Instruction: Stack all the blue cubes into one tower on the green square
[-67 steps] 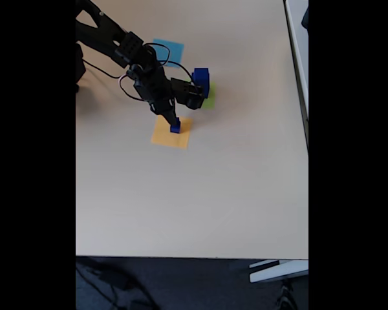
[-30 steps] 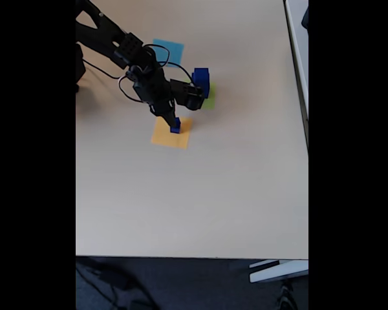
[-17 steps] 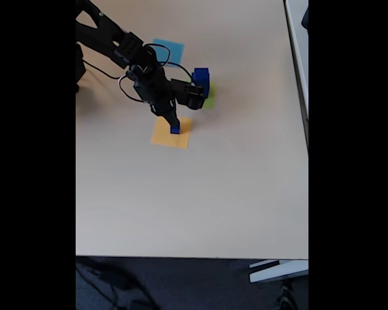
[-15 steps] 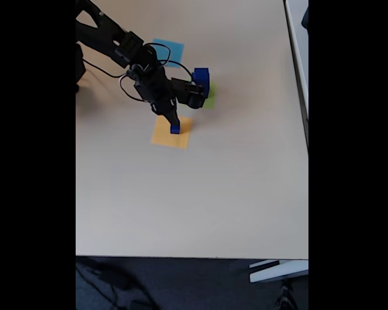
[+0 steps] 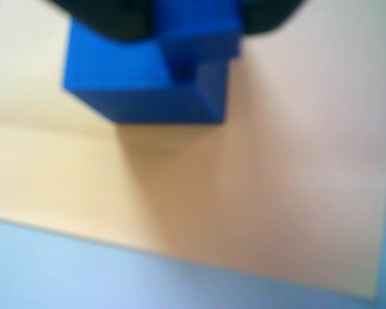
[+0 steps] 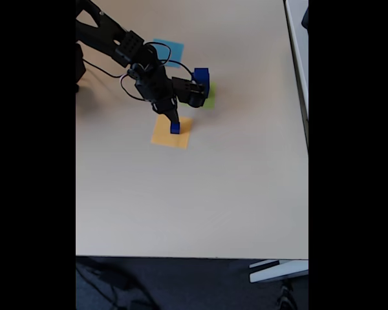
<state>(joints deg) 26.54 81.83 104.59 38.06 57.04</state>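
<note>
Here the hand point(image 6: 174, 123) is clamped on the small blue cube point(image 6: 175, 128).

A pale beige table point(image 6: 200, 200) fills most of the fixed view, evenly lit with a soft sheen. Below its front edge lies dark floor point(image 6: 194, 284) (with a light grey bar point(image 6: 278, 270) at the lower right). A second pale surface point(image 6: 299, 39) borders the table's right edge

The arm point(image 6: 126, 48) is all black, built of blocky segments, with thin black cables point(image 6: 165, 51) looping, seemingly loose, around its wrist.
</note>
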